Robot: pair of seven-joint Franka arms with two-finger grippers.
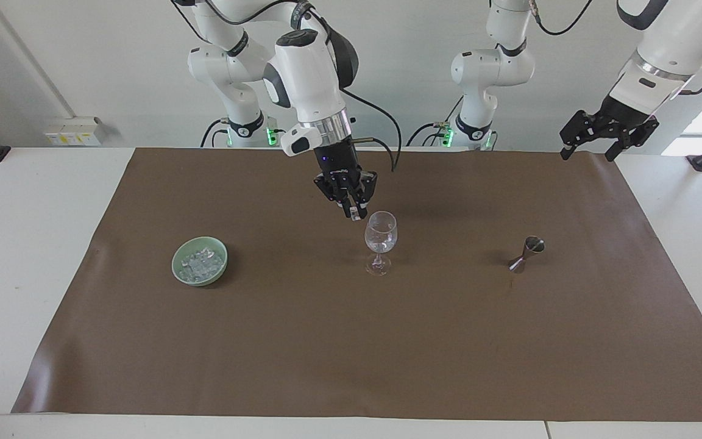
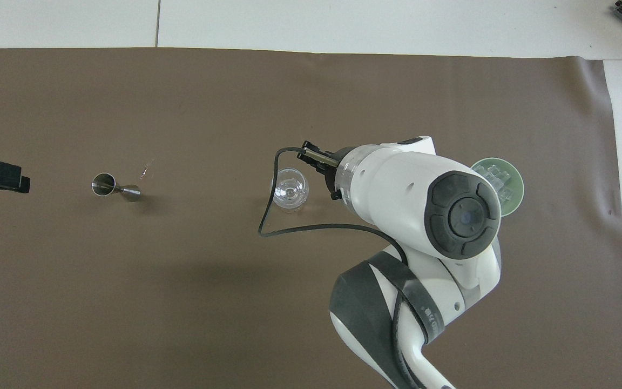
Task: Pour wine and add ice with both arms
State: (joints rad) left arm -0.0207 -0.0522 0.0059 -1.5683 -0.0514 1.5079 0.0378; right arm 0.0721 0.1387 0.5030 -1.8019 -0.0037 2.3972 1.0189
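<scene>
One ice cube (image 1: pixel 357 214) pinched in right gripper (image 1: pixel 354 213), beside glass (image 1: pixel 381 241) rim.

A robotics lab: white robot arms (image 1: pixel 302 67) mounted along a brown-matted table (image 1: pixel 351 341), bare walls
</scene>
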